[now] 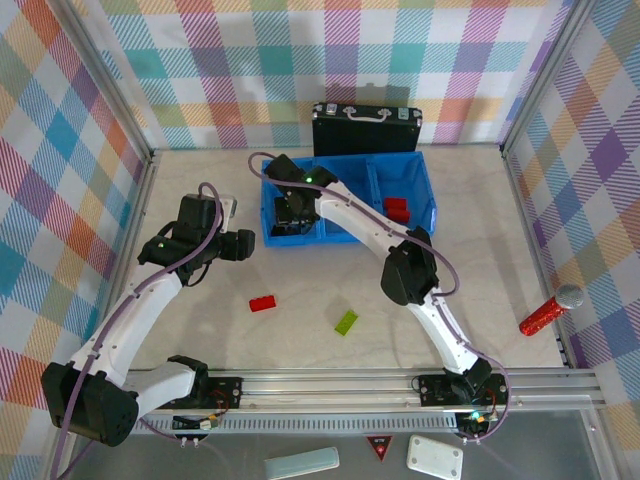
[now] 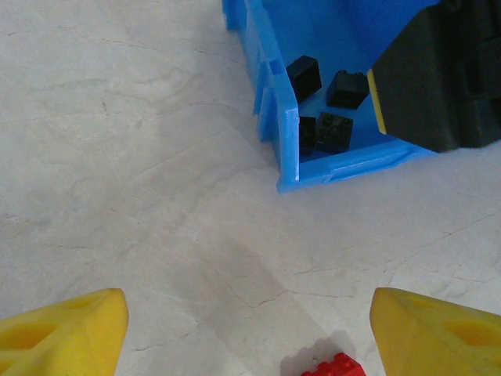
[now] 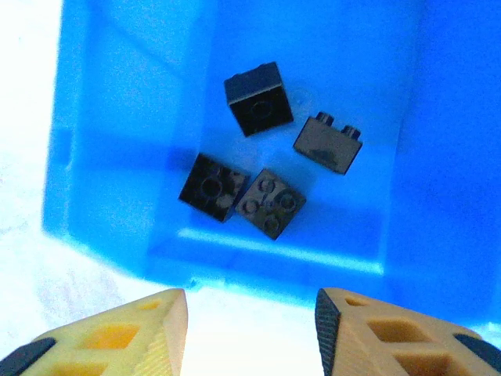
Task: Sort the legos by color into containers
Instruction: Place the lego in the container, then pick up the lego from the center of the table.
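Our right gripper point(image 3: 250, 313) hangs with jaws parted and empty over the left compartment of the blue bin point(image 3: 109, 117), where four black bricks point(image 3: 266, 202) lie. Our left gripper point(image 2: 249, 313), spread wide and empty, hovers near a red brick point(image 2: 337, 366) that is cut off at the frame edge, so reaching for it half-blind may knock it away. The right arm point(image 1: 350, 215) hides the middle compartment.

Count: four black bricks point(image 3: 254, 98) sit in one compartment of the single blue bin point(image 1: 428, 195), which has three compartments. One loose red brick point(image 1: 263, 303). Red pieces in bin point(image 1: 397, 208): number unclear. One lime-green brick point(image 1: 347, 321). One black briefcase point(image 1: 366, 130).
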`<state>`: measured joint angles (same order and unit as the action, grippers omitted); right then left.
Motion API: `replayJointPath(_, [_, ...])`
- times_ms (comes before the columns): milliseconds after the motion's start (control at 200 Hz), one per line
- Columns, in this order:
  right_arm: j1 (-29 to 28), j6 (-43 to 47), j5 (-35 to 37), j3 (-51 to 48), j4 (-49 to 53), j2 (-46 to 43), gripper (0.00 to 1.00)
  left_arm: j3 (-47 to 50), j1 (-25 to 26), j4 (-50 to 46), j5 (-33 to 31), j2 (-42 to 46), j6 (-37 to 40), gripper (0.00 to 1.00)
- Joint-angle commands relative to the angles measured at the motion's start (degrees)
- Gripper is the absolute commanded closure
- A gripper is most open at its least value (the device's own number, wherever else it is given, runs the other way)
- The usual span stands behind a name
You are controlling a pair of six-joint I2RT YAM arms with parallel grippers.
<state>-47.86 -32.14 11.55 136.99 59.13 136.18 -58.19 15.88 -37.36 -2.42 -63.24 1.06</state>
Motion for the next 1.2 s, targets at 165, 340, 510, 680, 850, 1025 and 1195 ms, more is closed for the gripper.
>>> replayJointPath(165, [-2.7,2.1,-1.3,-5.4,1.8,-5.4,0.51,-0.9,-1.3,0.4,0.3,1.5,-0.5,0.19])
replayJointPath(340, [-3.5,18.4,-8.7,-15.8,-6.6,-10.3,0.51,-0.9,-1.7,0.4,0.1,1.9,-0.5,0.20])
replayJointPath(510, [-3.7,37.0,-16.9,-31.2,-18.0,-17.5,0.51,-0.8,-1.9,0.5,-0.5,2.2,-0.6,0.20])
replayJointPath(680, [-3.3,53.3,-29.3,-43.6,-25.2,-22.3,0.52,-0.6,-2.1,0.5,-1.6,2.8,-0.5,0.20])
replayJointPath(850, [-3.4,61.2,-35.7,-49.2,-29.8,-22.8,0.52,-0.4,-2.3,0.6,-2.2,3.4,-0.5,0.20])
replayJointPath(1025, [-3.5,68.4,-40.9,-55.6,-38.2,-23.0,0.52,-0.4,-2.9,0.7,-2.7,3.7,-0.5,0.20])
replayJointPath(1195, [-3.7,74.3,-44.8,-60.0,-44.9,-22.3,0.49,-0.3,-3.2,0.8,-2.9,3.7,-0.5,0.20])
